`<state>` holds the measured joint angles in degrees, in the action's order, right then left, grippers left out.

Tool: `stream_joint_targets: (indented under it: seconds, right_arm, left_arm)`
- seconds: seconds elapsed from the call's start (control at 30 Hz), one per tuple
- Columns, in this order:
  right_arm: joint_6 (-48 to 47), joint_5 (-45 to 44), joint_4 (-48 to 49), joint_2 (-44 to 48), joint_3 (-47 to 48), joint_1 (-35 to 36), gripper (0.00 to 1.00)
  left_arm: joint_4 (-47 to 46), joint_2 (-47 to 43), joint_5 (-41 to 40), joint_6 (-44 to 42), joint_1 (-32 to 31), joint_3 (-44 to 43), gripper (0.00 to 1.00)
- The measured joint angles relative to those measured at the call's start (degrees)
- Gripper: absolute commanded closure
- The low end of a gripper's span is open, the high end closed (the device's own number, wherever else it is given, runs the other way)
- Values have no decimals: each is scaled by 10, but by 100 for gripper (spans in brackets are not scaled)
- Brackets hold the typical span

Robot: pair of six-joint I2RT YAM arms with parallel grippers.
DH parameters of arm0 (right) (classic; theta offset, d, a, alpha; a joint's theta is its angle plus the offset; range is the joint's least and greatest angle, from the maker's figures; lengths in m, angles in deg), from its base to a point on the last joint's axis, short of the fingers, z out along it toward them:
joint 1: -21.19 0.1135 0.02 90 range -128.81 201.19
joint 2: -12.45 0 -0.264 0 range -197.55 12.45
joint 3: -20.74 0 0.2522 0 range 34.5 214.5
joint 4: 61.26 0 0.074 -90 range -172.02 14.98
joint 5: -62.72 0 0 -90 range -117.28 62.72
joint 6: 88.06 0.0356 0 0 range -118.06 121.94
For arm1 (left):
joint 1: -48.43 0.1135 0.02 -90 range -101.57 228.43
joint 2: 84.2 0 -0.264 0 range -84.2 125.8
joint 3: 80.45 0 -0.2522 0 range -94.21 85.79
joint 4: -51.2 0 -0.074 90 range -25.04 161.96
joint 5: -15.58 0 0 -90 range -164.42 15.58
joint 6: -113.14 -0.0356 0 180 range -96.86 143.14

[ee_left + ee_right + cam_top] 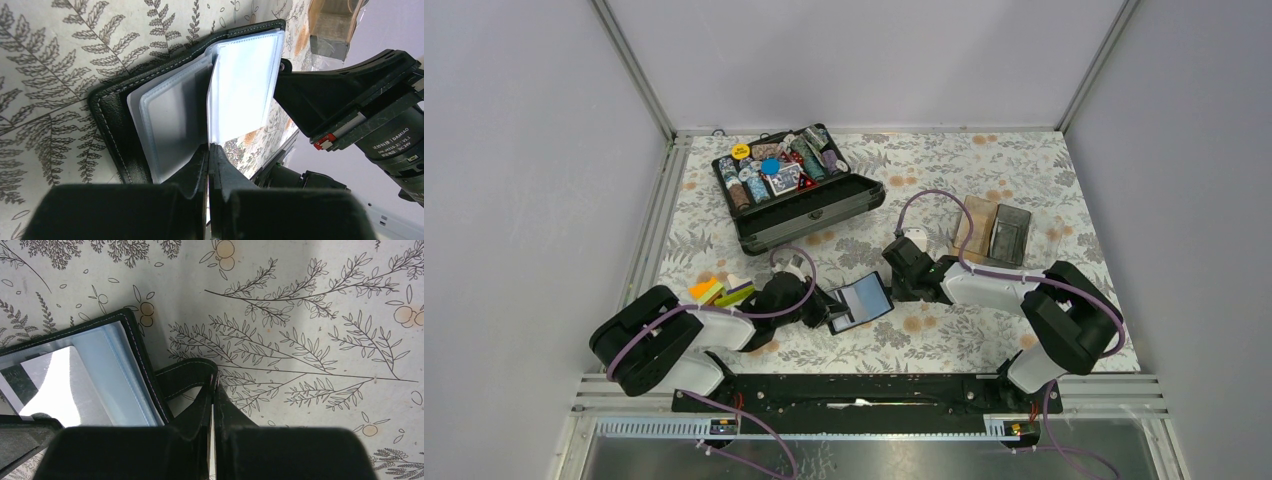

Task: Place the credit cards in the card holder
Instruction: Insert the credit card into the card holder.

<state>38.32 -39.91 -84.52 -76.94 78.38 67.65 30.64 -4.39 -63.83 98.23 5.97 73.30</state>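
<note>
Pincers both clamped at the open card holder [861,302] on the counter [984,170]: left pincer [208,150] on a credit card going into a clear sleeve [242,85], right pincer [214,385] on the holder's strap [186,374]. Loose credit cards [719,291] sit further left, by the left arm [664,340].

Quick count: one card holder [861,302], one chip case [799,195], one tan slab [977,222] and one grey tray [1010,235]. Two hands: left hand [827,308], right hand [892,283]. Loose credit cards [721,291]: at least two, the exact number is hard to tell.

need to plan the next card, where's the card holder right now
In the top view the card holder lies open, front and centre, between the left gripper and right gripper.
</note>
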Motion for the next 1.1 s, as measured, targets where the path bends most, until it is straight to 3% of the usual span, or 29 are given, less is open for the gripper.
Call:
stream_joint_targets:
  seconds: [0.77, 0.93, 1.1]
  right_arm:
    - [1, -5, -2, -10, 10, 0, 99]
    - [-1, -12, -16, -13, 18, 0, 72]
    - [-9, -18, -55, 1, 20, 0, 55]
  left_arm:
    - [-93, 55, 16, 0, -3, 7, 100]
    - [-93, 56, 16, 0, -3, 7, 100]
    - [-93, 62, 16, 0, -3, 7, 100]
